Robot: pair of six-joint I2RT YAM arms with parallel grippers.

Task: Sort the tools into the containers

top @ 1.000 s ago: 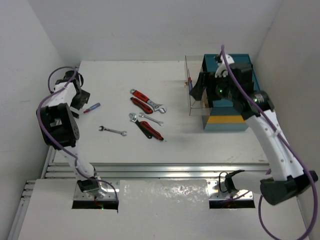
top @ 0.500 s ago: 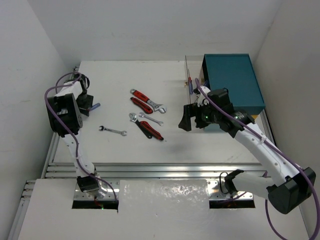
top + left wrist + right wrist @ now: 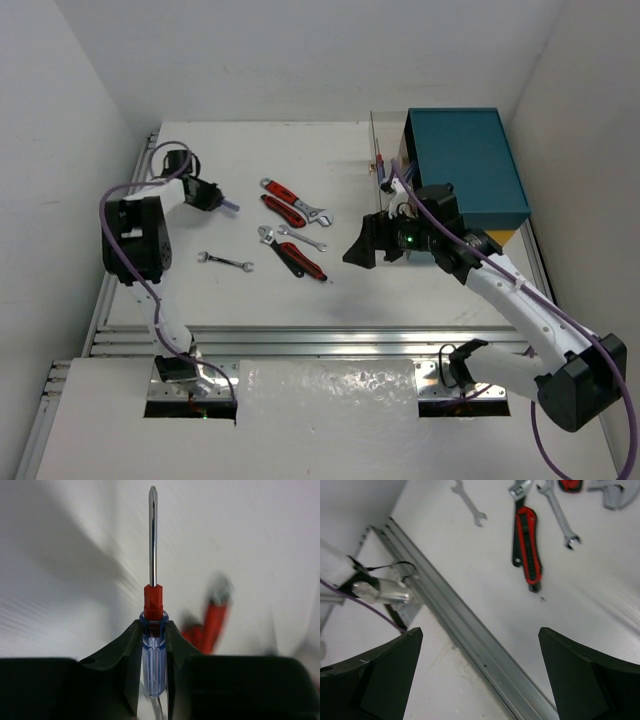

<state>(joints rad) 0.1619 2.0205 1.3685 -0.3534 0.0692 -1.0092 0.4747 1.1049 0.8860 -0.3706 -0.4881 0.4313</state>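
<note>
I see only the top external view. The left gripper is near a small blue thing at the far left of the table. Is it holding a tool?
Observer: Yes. In the left wrist view the left gripper is shut on the blue-and-red-handled screwdriver, with both fingers pressed on the clear blue handle.
Operator: Which way does its shaft point?
Observer: Straight out ahead of the fingers; the thin silver shaft ends in a cross-type tip.
Operator: And the right gripper, does it carry anything?
Observer: No. In the right wrist view the right gripper is open, with only table and rail between its fingers. The red-and-black utility knife lies on the table beyond them.
</note>
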